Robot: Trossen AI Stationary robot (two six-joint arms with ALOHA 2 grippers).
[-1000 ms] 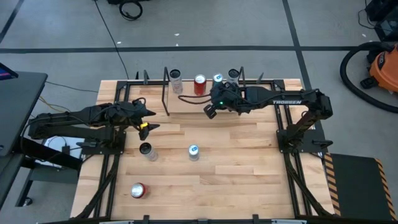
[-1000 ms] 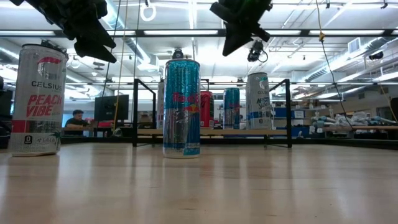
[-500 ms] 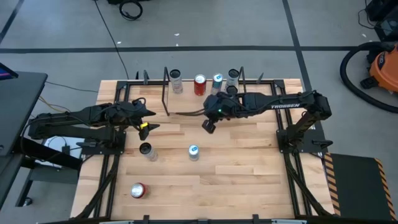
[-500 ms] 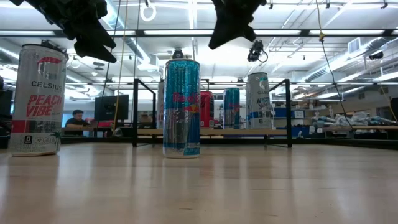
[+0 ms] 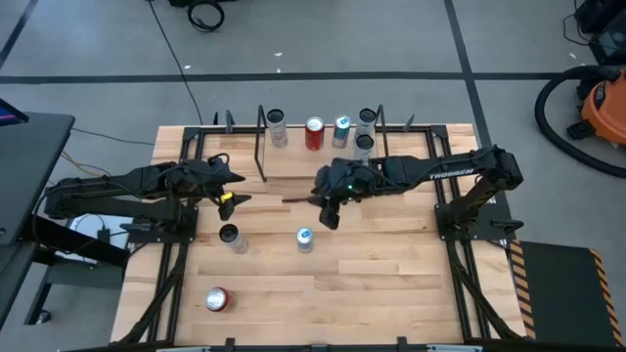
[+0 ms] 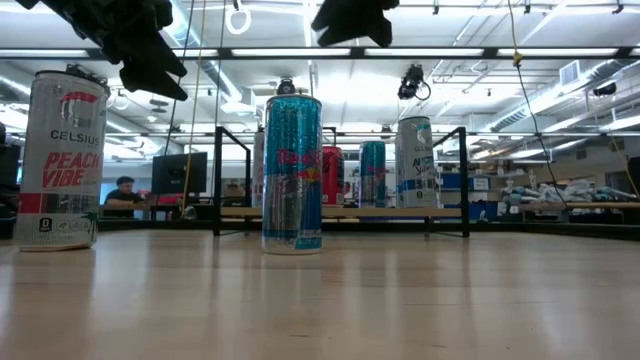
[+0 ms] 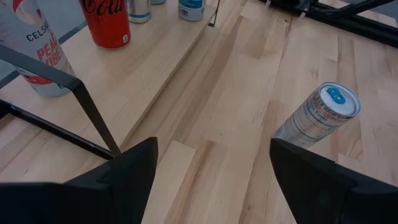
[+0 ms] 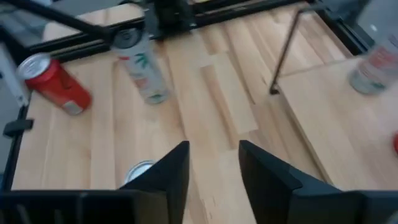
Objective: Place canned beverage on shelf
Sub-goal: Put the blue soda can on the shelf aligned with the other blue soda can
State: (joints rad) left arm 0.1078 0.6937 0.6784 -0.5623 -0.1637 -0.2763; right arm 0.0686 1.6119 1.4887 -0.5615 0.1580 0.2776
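Note:
The shelf (image 5: 290, 158) stands at the table's far edge, a light-wood board in a black rod frame, with several cans upright on it. Three more cans stand on the table: a blue-topped can (image 5: 304, 239), a dark-topped Celsius can (image 5: 231, 237) and a red can (image 5: 217, 298). My right gripper (image 5: 328, 213) hangs open and empty above the table, between the shelf and the blue-topped can (image 8: 140, 172). My left gripper (image 5: 231, 192) hovers open and empty over the table's left part.
The shelf's black posts (image 5: 261, 142) rise at both its ends. Black frame rails (image 5: 181, 264) run along the table's left and right sides. Bare wood lies between the shelf and the loose cans. In the low view, a person sits at a desk far behind the table (image 6: 125, 195).
My right gripper has drawn back from the cans on the shelf toward the table's near edge, turning as it went, and now hangs over the bare wood just beyond the blue-topped can. The cans have stayed in place.

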